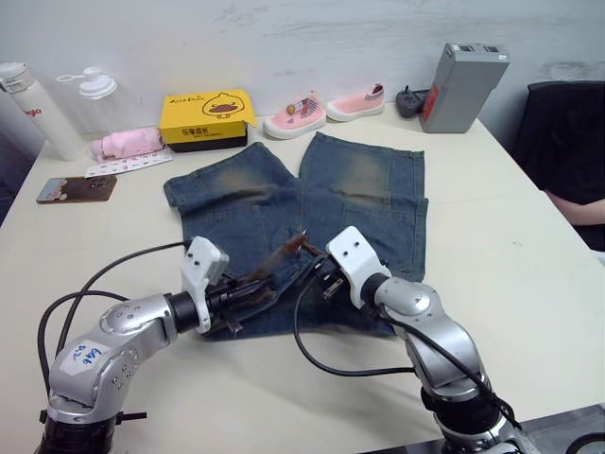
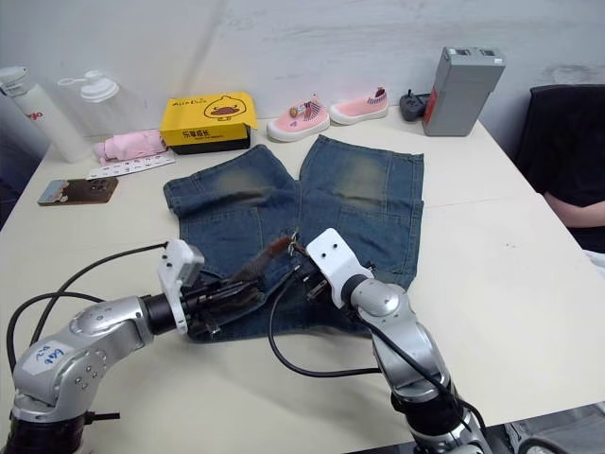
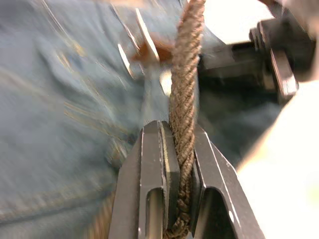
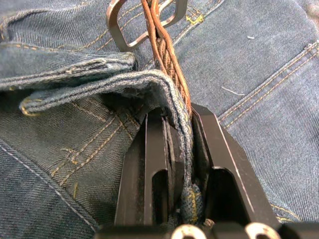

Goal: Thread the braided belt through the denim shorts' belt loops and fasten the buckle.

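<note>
The denim shorts (image 1: 312,203) lie flat on the table, legs pointing away from me and waistband nearest me. The braided belt (image 1: 281,255) rises from the waistband between my two grippers. My left gripper (image 3: 178,132) is shut on the braided strap (image 3: 185,74). The silver buckle (image 4: 144,25) rests on the denim just past my right gripper (image 4: 179,117). That gripper is shut on a narrow fold of denim (image 4: 149,82) at the waistband, with the brown strap (image 4: 167,55) running along it into the fingers. I cannot tell whether this fold is a belt loop.
At the table's far side are a yellow box (image 1: 206,118), two pink shoes (image 1: 295,116), a grey box (image 1: 461,85), bottles (image 1: 38,109), a pink cloth (image 1: 128,144) and a phone (image 1: 77,188). A person (image 1: 579,206) sits at the right edge.
</note>
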### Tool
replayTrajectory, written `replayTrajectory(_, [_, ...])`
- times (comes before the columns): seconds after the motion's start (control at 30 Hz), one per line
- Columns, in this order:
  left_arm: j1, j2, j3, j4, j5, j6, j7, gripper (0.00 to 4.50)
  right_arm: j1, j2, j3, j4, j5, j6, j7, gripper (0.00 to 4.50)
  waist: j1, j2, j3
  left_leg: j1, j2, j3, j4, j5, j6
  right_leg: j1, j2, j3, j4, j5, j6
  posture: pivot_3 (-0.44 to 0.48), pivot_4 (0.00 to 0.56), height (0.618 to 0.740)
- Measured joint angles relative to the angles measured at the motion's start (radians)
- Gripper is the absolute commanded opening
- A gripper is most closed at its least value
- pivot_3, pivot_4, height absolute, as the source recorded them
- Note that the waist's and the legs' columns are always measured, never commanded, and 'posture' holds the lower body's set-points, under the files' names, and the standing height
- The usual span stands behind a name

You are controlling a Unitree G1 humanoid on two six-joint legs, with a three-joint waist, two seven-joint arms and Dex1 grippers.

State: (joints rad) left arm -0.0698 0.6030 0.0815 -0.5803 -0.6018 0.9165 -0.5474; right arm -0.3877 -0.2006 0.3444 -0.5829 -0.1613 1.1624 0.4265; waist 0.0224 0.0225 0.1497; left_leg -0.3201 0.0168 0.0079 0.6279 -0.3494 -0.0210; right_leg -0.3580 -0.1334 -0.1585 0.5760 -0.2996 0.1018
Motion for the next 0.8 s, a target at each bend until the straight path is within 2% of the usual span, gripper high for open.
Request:
replayTrajectory(0.47, [-0.036, 0.023, -0.089, 0.086, 0.08, -0.039, 0.01, 0.0, -0.018, -0.024, 0.002, -0.042, 0.06, 0.014, -0.007, 0.03, 0.0, 0.0, 0.0, 0.0, 0.0, 0.0, 0.0, 0.0, 0.0, -0.001, 0.0, 0.0, 0.0, 0.0, 0.0, 0.0, 0.15, 0.706])
replayTrajectory(0.7, [-0.066, -0.047, -0.018, 0.126, 0.016, 0.02, 0.031, 0.0, -0.021, -0.032, 0.002, -0.044, 0.07, 0.017, -0.027, 0.03, 0.001, 0.0, 0.0, 0.0, 0.0, -0.001, 0.0, 0.0, 0.0, -0.001, -0.001, 0.0, 0.001, 0.0, 0.0, 0.0, 0.15, 0.706])
replayTrajectory(0.8, [-0.073, -0.046, -0.001, 0.126, 0.005, 0.038, 0.041, 0.0, -0.021, -0.041, 0.002, -0.044, 0.079, 0.017, -0.033, 0.03, 0.0, 0.0, 0.0, 0.0, 0.0, -0.001, 0.0, 0.0, 0.0, -0.001, 0.0, 0.0, 0.001, 0.0, 0.0, 0.0, 0.15, 0.706])
